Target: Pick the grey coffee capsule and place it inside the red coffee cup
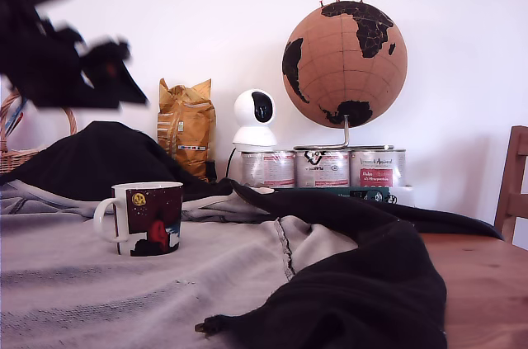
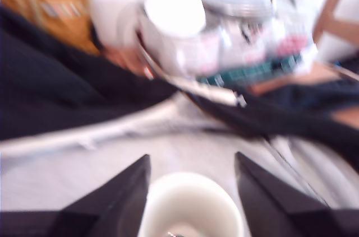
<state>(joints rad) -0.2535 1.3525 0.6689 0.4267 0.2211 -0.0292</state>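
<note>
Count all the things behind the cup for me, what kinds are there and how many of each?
Silver tins: 3
Cork globe: 1
White camera: 1
Yellow bag: 1
Wicker basket: 1
Total: 7

We see the red coffee cup (image 1: 147,217) standing upright on grey cloth (image 1: 124,283) at the exterior view's near left. The blurred black arm (image 1: 58,52) hangs high above it, while far right a globe (image 1: 345,64) tops three silver tins (image 1: 322,167).
</note>
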